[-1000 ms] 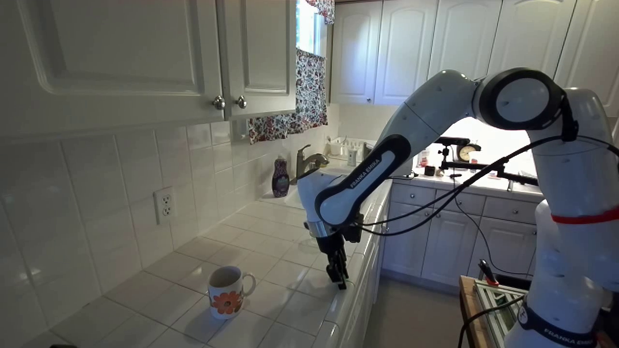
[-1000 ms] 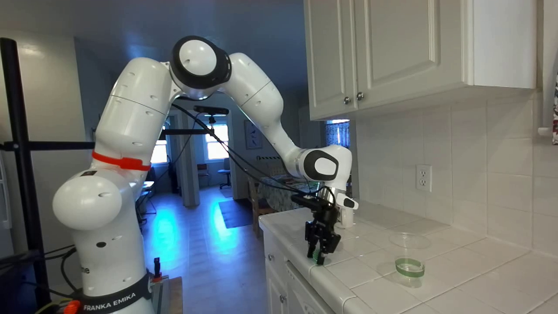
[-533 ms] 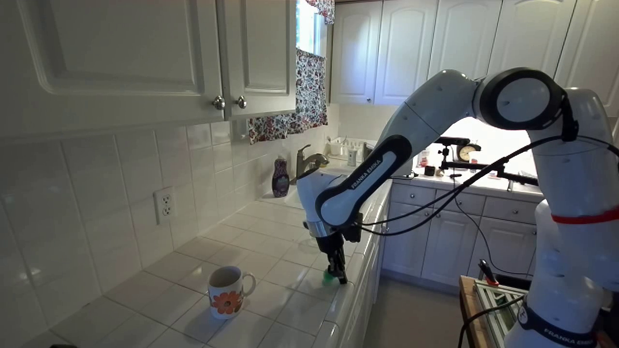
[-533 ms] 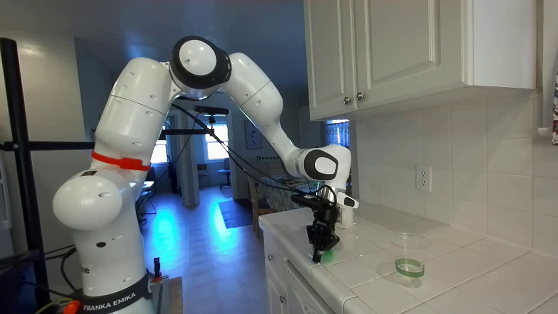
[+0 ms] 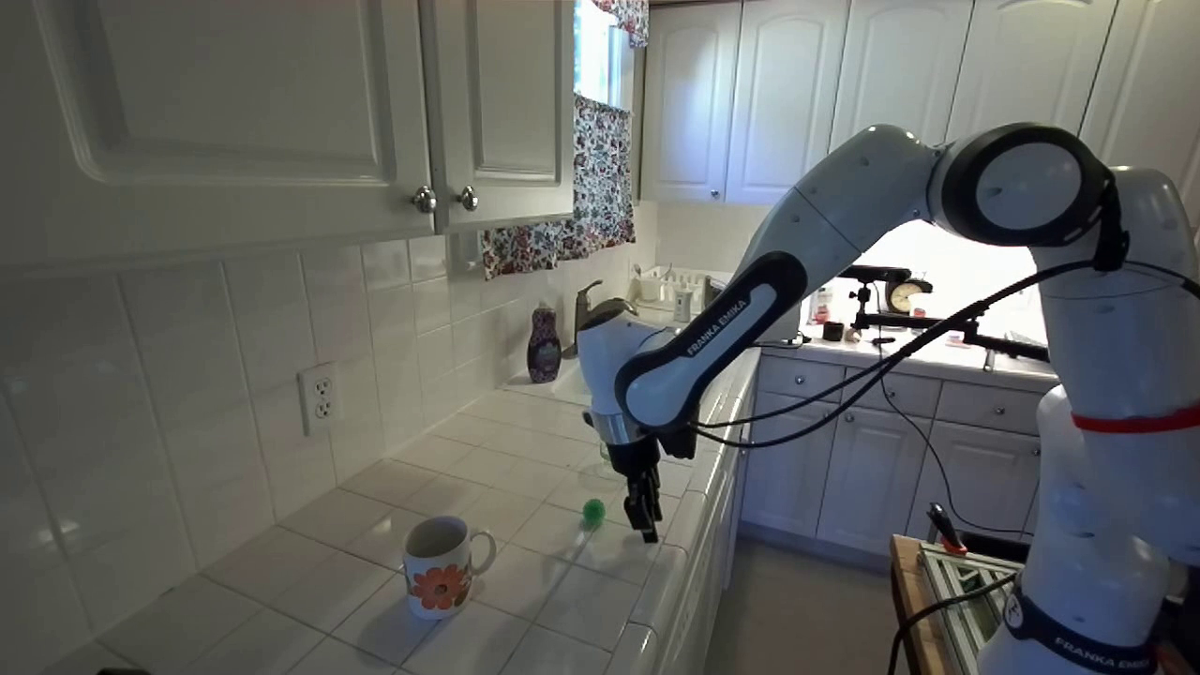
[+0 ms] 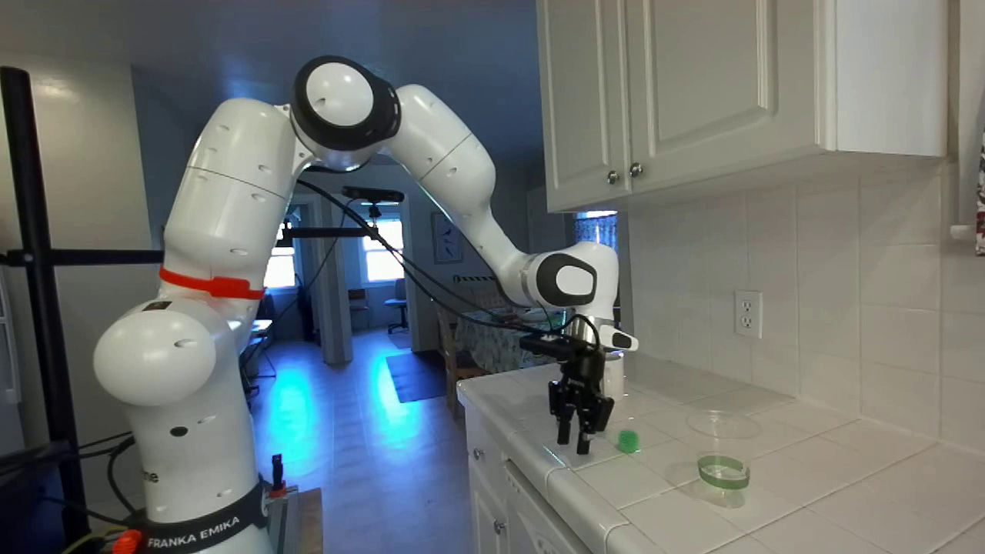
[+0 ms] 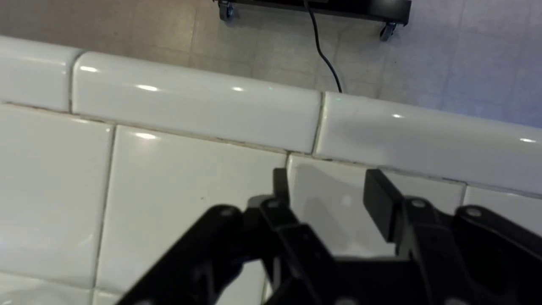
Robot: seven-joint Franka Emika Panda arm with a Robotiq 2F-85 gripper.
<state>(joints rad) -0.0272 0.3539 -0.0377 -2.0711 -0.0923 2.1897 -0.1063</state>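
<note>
My gripper is open and empty just above the white tiled counter, near its front edge. It also shows in an exterior view. In the wrist view its black fingers stand apart with only tile between them. A small green ball lies on the counter beside the fingers, on the wall side, apart from them. It shows in an exterior view too, but not in the wrist view. A clear cup with a green band stands further along the counter. A white mug with an orange flower stands on the other side.
The counter's rounded front edge runs close to the gripper. White cabinets hang above the counter. A purple soap bottle and a faucet are by the sink. A tiled wall with an outlet backs the counter.
The green ball was at the fingers and has moved away from them toward the wall. The gripper has risen slightly. Its fingers were about as far apart half a second ago as they are now.
</note>
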